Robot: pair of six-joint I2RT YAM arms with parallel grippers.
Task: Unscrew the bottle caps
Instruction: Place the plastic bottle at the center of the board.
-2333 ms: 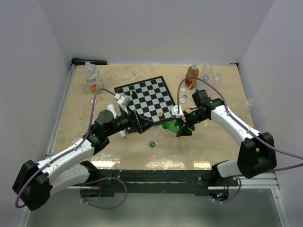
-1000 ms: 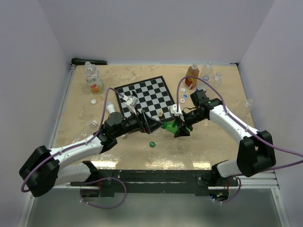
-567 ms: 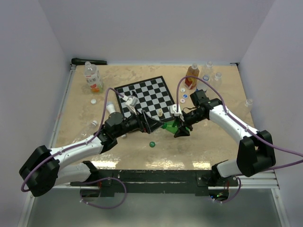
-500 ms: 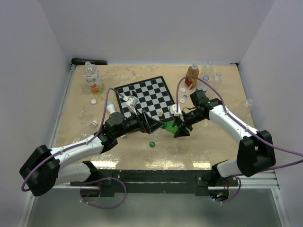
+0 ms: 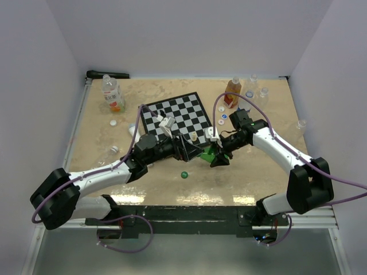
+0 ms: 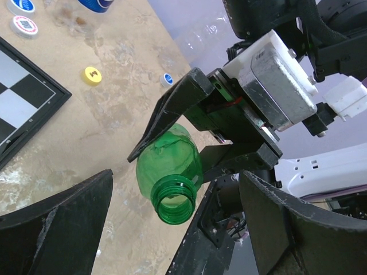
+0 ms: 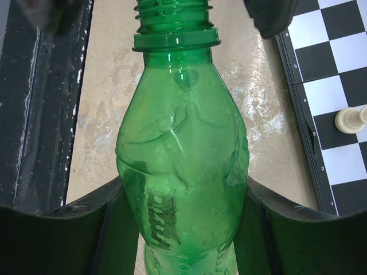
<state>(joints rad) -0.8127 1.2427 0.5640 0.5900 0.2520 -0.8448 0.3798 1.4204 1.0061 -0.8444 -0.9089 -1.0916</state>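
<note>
Holding the green bottle (image 7: 183, 172) by its body, the right pincer (image 5: 217, 156) is closed about halfway on it, with both fingers pressed on the sides, just off the near right corner of the chessboard (image 5: 178, 112). I think it turns the neck toward the other arm so that this arm can work on the mouth. The left pincer (image 6: 172, 229) stands wide open and has nothing in it; its two fingers are on each side of the neck but apart from it. The thread is bare, so this bottle seems done, and a green cap (image 5: 184, 175) lies alone on the counter (image 5: 258, 183), in front of the near edge of the chessboard. Only the top view gives this cap and the orange-labelled bottle (image 5: 231, 93) beyond the far right corner of the chessboard, which seems to have its cap on. Only the left wrist view looks into the open mouth, and it shows a yellow cap (image 6: 92, 75) near the chessboard's edge. Only the right wrist view shows the dents in the green wall.
</note>
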